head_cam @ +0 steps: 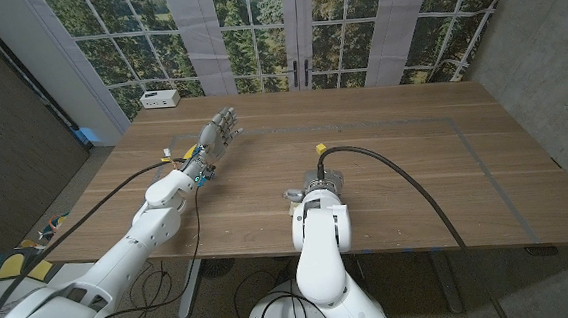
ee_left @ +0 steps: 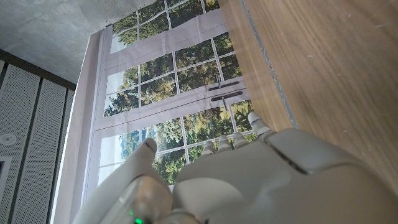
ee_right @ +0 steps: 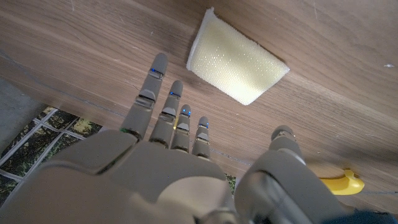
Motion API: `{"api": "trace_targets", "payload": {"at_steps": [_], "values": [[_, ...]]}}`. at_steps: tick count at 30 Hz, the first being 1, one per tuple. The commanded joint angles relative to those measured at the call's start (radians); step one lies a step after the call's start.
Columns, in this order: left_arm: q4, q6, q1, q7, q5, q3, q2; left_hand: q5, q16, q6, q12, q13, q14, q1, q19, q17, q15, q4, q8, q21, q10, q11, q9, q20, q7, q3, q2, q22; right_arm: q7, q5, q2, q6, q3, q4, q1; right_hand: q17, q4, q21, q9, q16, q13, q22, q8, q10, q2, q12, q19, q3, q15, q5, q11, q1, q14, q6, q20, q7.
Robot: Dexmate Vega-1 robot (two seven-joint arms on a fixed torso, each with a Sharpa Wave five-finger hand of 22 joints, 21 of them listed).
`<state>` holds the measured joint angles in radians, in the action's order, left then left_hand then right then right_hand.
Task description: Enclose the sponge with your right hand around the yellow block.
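Wooden table (head_cam: pixel 384 162) before tall windows (head_cam: pixel 285 29); white box (head_cam: pixel 160 99) at far edge, 11 o'clock. Left hand (head_cam: pixel 217 136): raised above table at 10 o'clock, fingers extended, slightly apart, holding nothing. Right hand (ee_right: pixel 186 162): over table centre near front edge, fingers spread, thumb apart, empty. Sponge (ee_right: pixel 236 65): pale yellow, flat on wood just past right fingertips, untouched. Yellow banana (ee_right: pixel 339 183): beside thumb, partly hidden.

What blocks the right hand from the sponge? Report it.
Nothing visible. In the right wrist view, bare wooden table lies between the right hand, fingers spread, and the sponge. The yellow banana sits off beside the thumb.
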<state>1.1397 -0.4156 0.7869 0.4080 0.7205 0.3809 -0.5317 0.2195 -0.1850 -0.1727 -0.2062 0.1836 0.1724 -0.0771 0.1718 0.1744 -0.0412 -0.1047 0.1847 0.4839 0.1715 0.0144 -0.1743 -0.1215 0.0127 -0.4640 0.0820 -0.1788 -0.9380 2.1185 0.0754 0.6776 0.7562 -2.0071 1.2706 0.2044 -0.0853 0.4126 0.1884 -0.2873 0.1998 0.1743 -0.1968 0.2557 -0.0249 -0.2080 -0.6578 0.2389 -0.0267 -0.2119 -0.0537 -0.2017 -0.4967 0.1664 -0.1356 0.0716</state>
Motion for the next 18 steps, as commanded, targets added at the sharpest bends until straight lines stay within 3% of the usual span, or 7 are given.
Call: {"api": "trace_targets", "payload": {"at_steps": [1,14,15,17,18], "values": [[0.027,0.006,0.013,-0.016,-0.008,0.003,-0.007,0.007,0.001,-0.048,0.003,0.003,0.144,-0.009,0.036,0.002,-0.006,0.001,-0.001,-0.005,0.137,0.002,-0.002,-0.004,0.008,0.006,0.002,-0.004,-0.022,0.014,0.028,0.022,0.012,0.049,-0.007,0.001,-0.003,0.001,0.002,-0.004,0.004,0.003,-0.002,0.005,-0.007,-0.008,-0.015,-0.005,0.004,-0.005,0.002,-0.006,-0.009,-0.001,0.001,-0.001],[0.051,-0.002,0.034,-0.016,-0.005,-0.002,-0.021,0.006,0.001,-0.049,0.003,0.003,0.145,-0.009,0.035,0.002,-0.006,0.002,-0.002,-0.008,0.138,0.001,-0.002,-0.003,0.011,0.008,0.001,-0.004,-0.018,0.110,0.076,0.068,0.021,0.180,-0.036,0.001,-0.009,-0.018,0.002,0.017,0.004,0.004,0.002,-0.039,-0.003,0.010,0.009,-0.003,-0.002,-0.013,0.009,-0.021,0.021,-0.014,0.004,0.002],[0.053,-0.002,0.035,-0.014,-0.005,-0.002,-0.023,0.006,0.001,-0.049,0.003,0.003,0.145,-0.010,0.035,0.002,-0.006,0.002,-0.002,-0.009,0.138,0.002,-0.002,-0.002,0.011,0.008,0.001,-0.004,-0.049,0.128,0.085,0.059,0.016,0.192,-0.042,0.001,-0.009,-0.019,0.002,0.017,0.004,0.004,0.002,-0.039,-0.003,0.010,0.010,-0.002,-0.003,-0.014,0.009,-0.022,0.021,-0.014,0.005,0.003],[0.061,0.000,0.039,-0.020,-0.007,-0.003,-0.028,0.006,0.001,-0.050,0.004,0.003,0.145,-0.010,0.036,0.002,-0.006,0.002,-0.002,-0.010,0.139,0.004,-0.002,-0.003,0.012,0.008,0.001,-0.004,-0.017,0.119,0.082,0.081,0.018,0.208,-0.043,0.001,-0.012,-0.024,0.002,0.022,0.004,0.004,0.002,-0.047,-0.001,0.013,0.017,-0.001,-0.004,-0.016,0.012,-0.028,0.028,-0.015,0.005,0.004],[0.058,-0.005,0.039,-0.016,-0.006,-0.004,-0.027,0.006,0.001,-0.050,0.004,0.003,0.145,-0.010,0.037,0.002,-0.006,0.003,-0.002,-0.011,0.139,0.004,-0.002,-0.004,0.012,0.008,0.001,-0.005,-0.048,0.138,0.093,0.076,0.011,0.220,-0.048,0.001,-0.012,-0.025,0.002,0.023,0.004,0.004,0.002,-0.047,0.000,0.013,0.016,-0.001,-0.003,-0.016,0.011,-0.029,0.029,-0.015,0.004,0.005]]}}
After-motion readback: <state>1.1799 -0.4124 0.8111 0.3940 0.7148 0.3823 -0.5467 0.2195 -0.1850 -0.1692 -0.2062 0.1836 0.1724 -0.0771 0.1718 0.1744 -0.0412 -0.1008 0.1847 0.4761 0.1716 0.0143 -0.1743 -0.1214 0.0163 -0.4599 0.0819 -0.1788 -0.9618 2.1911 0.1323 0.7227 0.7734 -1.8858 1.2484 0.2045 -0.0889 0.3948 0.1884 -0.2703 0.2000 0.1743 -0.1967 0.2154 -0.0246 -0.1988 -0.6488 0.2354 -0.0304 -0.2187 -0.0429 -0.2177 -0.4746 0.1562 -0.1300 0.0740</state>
